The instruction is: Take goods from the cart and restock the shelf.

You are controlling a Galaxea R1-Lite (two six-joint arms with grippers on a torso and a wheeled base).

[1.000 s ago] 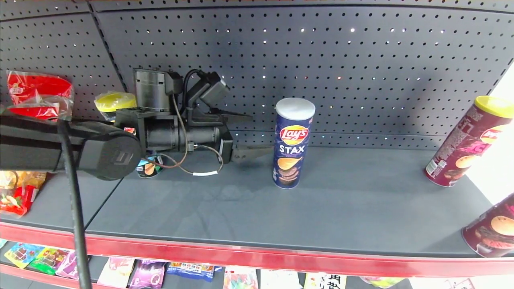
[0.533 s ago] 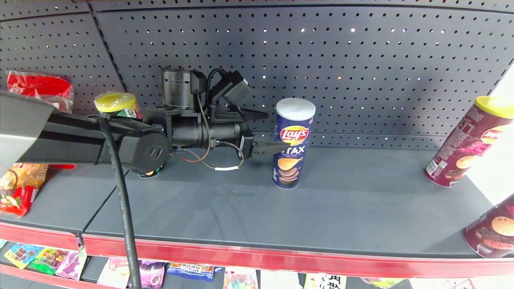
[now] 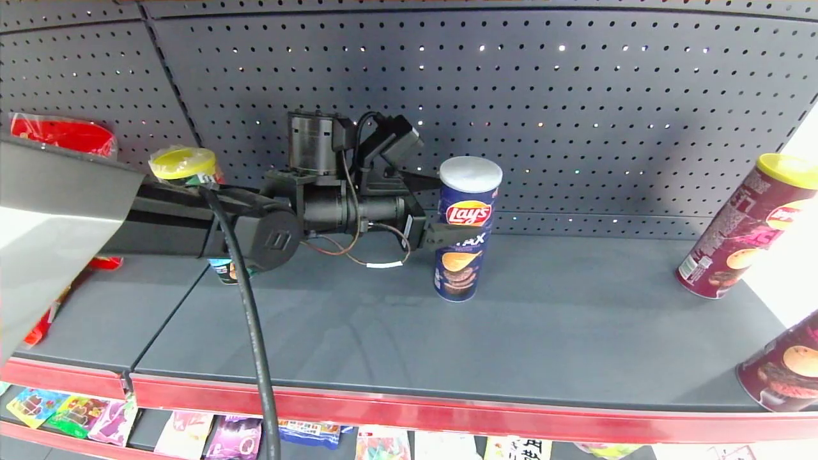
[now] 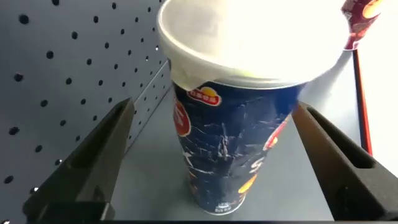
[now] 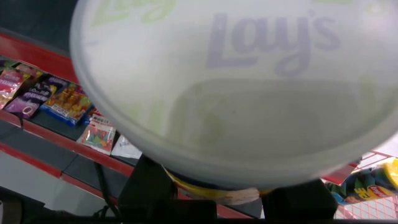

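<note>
While your left arm lay stretched low along the shelf (image 3: 549, 332), you had the left gripper (image 3: 452, 208) set around the blue can (image 3: 465, 255) at about the height of its label. That can stood upright on the grey deck, near the pegboard back (image 3: 575, 115), with its white lid on top. In the left wrist view the fingers (image 4: 93, 165) were spread wide, one on each side of the can. A gap showed between each finger and the can's wall, so nothing was clamped. In the head view one finger passed in front of the label and the other ran behind the can.

Your right gripper (image 5: 221, 196) was closed on a pale-lidded can (image 5: 236, 93), whose lid sat very close to the right wrist camera. Its dark fingers showed on either side of the can's body beneath the lid. Past it lay lower shelves with coloured packets (image 5: 56, 99).

Behind your left arm stood a yellow-lidded can (image 3: 182, 163), and a red bag (image 3: 57, 133) sat farther left. At the shelf's right end was a maroon can (image 3: 741, 230) with a yellow lid, well apart from the blue one. Another maroon can (image 3: 779, 364) sat nearer the red front edge.
</note>
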